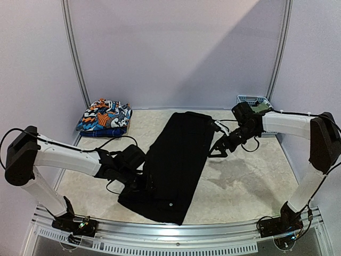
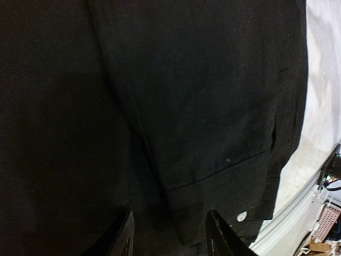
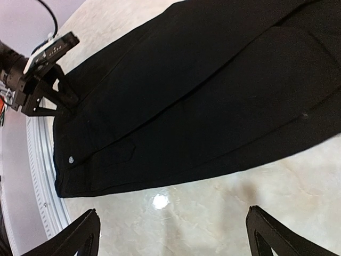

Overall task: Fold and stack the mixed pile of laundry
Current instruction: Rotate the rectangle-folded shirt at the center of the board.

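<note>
Matte long black shirt lies flat on the marbled table (image 1: 250,181); left fingers (image 2: 121,240), half-spread, rest on cloth at 8 o'clock; right fingers (image 3: 274,234) gape empty at 2 o'clock.

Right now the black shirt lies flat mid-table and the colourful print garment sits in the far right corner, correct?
No: the colourful print garment sits in the far left corner, as the top external view shows. The black shirt does lie flat mid-table.

Matt black cloth shirt (image 1: 178,160), glossy marbled table (image 1: 250,186) — smooth, plastic lattice basket (image 1: 253,100)
</note>
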Action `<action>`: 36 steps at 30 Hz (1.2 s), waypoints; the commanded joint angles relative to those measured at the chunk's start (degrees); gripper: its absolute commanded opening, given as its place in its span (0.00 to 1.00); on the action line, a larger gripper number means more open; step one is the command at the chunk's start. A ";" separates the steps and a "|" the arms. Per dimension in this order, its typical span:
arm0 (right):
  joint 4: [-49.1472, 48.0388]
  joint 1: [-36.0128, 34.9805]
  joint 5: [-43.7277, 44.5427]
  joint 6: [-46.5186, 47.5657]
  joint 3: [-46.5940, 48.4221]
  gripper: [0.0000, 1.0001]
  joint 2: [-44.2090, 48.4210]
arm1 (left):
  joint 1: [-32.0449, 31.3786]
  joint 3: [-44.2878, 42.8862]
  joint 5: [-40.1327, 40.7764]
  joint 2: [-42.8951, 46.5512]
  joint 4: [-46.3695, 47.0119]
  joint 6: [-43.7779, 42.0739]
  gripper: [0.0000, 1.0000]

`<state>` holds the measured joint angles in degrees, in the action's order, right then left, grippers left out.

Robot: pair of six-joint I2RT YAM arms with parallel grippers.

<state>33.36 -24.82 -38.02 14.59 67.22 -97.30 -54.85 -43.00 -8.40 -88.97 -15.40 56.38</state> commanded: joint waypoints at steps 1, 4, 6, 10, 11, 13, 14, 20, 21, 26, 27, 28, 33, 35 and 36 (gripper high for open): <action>1.85 -2.13 -1.39 1.36 2.92 0.95 -3.49 | -0.08 0.72 -3.07 -0.05 2.64 3.26 0.47; 3.53 -3.54 -1.80 1.91 5.80 0.92 -7.39 | -0.08 0.55 -4.17 -1.71 3.77 3.49 0.45; 4.56 -4.49 -2.57 2.17 7.61 0.90 -9.69 | -0.13 0.49 -5.16 -2.80 4.60 3.86 0.44; 5.29 -5.93 -3.20 2.09 10.60 0.87 -13.41 | -0.19 0.16 -6.23 -3.97 5.38 4.00 0.34; 5.78 -6.07 -3.40 2.04 11.37 0.86 -14.36 | -0.22 0.12 -6.50 -4.01 5.47 4.00 0.29; 6.78 -6.20 -3.78 2.01 12.66 0.86 -15.49 | -0.17 0.11 -6.98 -3.71 5.15 3.93 0.13; 7.11 -6.20 -3.75 2.03 12.93 0.85 -15.90 | -0.17 0.11 -7.05 -3.35 4.60 3.85 0.06; 7.58 -6.28 -3.91 2.45 12.21 0.85 -15.33 | 0.04 -2.41 -4.88 2.16 -5.20 0.14 0.00; 7.67 -6.28 -4.01 2.66 12.08 0.85 -15.21 | 0.21 -3.01 -4.71 3.16 -6.92 -0.60 0.00; 7.66 -6.42 -3.82 3.74 11.63 0.84 -15.50 | 1.02 -4.11 -4.99 6.33 -12.81 -2.61 0.00; 7.60 -6.44 -3.94 3.70 11.62 0.84 -15.67 | 1.24 -4.15 -4.97 6.61 -13.72 -3.00 0.00; 7.54 -6.50 -4.19 3.65 11.62 0.84 -15.97 | 1.50 -4.11 -4.84 6.80 -14.44 -3.43 0.00; 7.97 -7.05 -4.69 3.60 12.12 0.84 -16.52 | 3.57 -2.94 -4.00 7.36 -15.71 -5.20 0.00; 8.19 -7.24 -4.72 3.81 12.14 0.84 -16.52 | 5.01 -2.41 -4.07 7.11 -15.92 -6.18 0.00; 8.32 -7.34 -4.70 3.86 12.14 0.84 -16.52 | 5.69 -2.26 -4.18 7.06 -15.95 -6.75 0.00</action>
<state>40.34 -31.27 -41.36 17.34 78.63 -112.38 -52.12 -46.50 -13.02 -82.50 -28.62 52.69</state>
